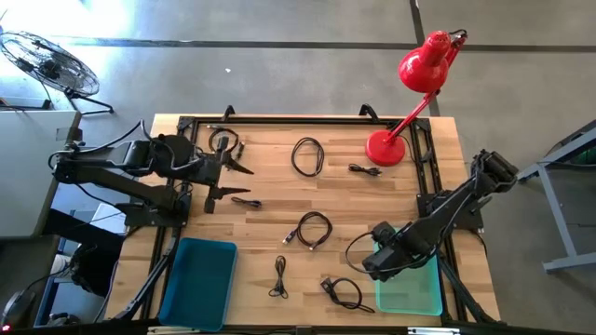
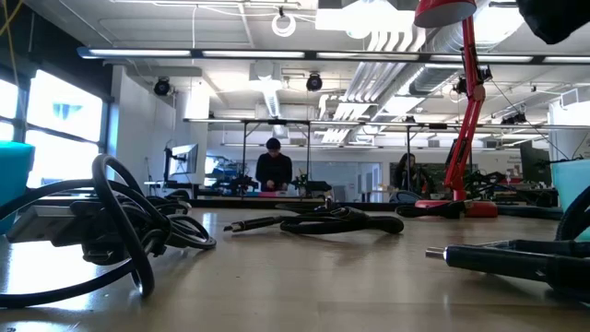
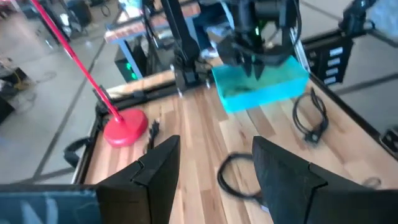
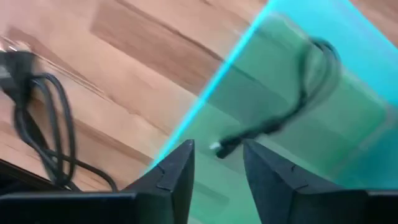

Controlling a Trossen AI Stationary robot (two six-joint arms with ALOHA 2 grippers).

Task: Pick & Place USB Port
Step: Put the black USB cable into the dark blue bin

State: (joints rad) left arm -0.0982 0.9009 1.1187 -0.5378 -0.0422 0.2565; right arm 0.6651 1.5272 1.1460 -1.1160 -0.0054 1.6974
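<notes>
- Here, my right pincer (image 4: 214, 163) hung over the green tray (image 4: 348, 93), fingers slightly apart, holding nothing.
- The black USB cable (image 4: 292, 112) lay inside that tray.
- My left pincer (image 1: 223, 177) waited open above the worktop (image 1: 270, 214).

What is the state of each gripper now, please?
Left gripper: open, holding nothing, over the table's left side.
Right gripper: open, empty, over the green bin; a cable lies inside it.

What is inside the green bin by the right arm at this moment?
In the right wrist view a black cable lies inside the green bin, just past the open right hand. From above, the arm covers part of the bin, so anything else there is hidden.
</notes>
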